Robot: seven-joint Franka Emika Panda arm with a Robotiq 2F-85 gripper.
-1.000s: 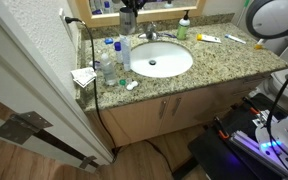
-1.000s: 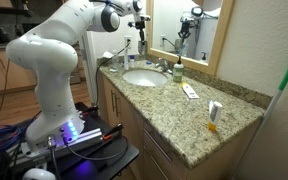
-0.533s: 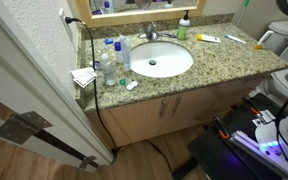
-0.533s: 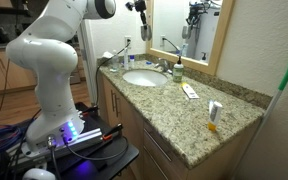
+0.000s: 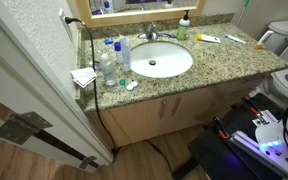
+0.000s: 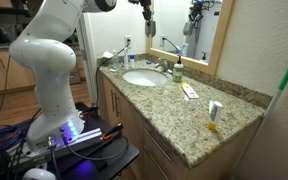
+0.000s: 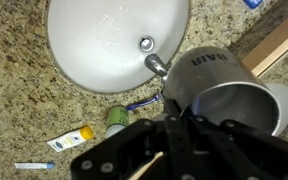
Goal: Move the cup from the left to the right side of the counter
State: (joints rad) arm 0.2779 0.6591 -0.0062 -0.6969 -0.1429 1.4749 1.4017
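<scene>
The cup (image 7: 229, 95) is a silver tumbler with dark lettering and a shiny inside. In the wrist view it fills the right side, held over the right rim of the white sink (image 7: 94, 40). My gripper (image 7: 189, 125) is shut on the cup's wall. In an exterior view the gripper (image 6: 147, 12) holds the cup (image 6: 150, 27) high above the granite counter (image 6: 184, 115), over the sink's (image 6: 142, 77) far side near the mirror. In an exterior view the counter (image 5: 234, 62) and sink (image 5: 154, 60) show, but gripper and cup are out of frame.
Clear bottles with blue caps (image 5: 109, 60) and a white cloth (image 5: 84, 76) stand left of the sink. A green bottle (image 5: 184, 28) and faucet (image 5: 149, 33) stand behind it. A toothpaste tube (image 5: 209, 38) and a small tube (image 6: 213, 115) lie on the right.
The gripper has risen with the cup, leaving the top of one exterior view and nearing the top edge of the other.
</scene>
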